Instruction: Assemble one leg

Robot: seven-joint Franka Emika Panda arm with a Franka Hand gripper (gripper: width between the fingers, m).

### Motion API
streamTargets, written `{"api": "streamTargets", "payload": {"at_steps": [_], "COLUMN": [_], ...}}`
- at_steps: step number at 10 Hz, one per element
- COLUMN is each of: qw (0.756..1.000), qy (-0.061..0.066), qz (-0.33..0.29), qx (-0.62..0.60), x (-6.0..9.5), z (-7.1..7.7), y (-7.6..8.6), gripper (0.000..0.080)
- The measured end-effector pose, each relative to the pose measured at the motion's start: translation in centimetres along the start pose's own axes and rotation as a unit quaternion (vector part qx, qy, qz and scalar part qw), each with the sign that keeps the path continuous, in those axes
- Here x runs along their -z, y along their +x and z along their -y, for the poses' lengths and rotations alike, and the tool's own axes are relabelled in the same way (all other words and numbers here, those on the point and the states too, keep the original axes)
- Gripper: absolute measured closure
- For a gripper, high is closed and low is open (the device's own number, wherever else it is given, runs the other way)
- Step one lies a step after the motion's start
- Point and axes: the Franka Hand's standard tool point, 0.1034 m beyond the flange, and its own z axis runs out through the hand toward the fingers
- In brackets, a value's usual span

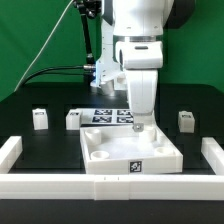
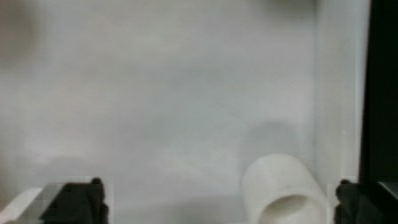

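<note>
Exterior view: arm (image 1: 140, 55) vertical over panel (image 1: 108, 166) far corner, gripper (image 1: 139, 127) wide open, leg (image 2: 281, 186) between fingers (image 2: 73, 203), not gripped.

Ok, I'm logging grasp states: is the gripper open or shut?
Open: the wrist view shows the gripper with black fingers wide apart, neither touching the white rounded piece between them.

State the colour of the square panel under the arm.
Panel: white, black-and-white tag on its front; best in exterior view.
</note>
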Motion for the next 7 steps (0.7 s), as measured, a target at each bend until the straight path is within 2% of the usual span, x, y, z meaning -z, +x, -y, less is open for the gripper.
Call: {"api": "streamTargets", "payload": {"at_steps": [3, 4, 7], "qw": [0.999, 0.999, 0.999], "qy": [0.010, 0.009, 0.020], "qz": [-0.001, 0.000, 0.002], "qx": [0.032, 0.038, 0.047], "x": [-1.4, -1.7, -2.8], "z": [1.9, 2.0, 2.7], "y": [-0.6, -0.7, -1.0], "gripper": [0.0150, 0.0150, 0.0150]}}
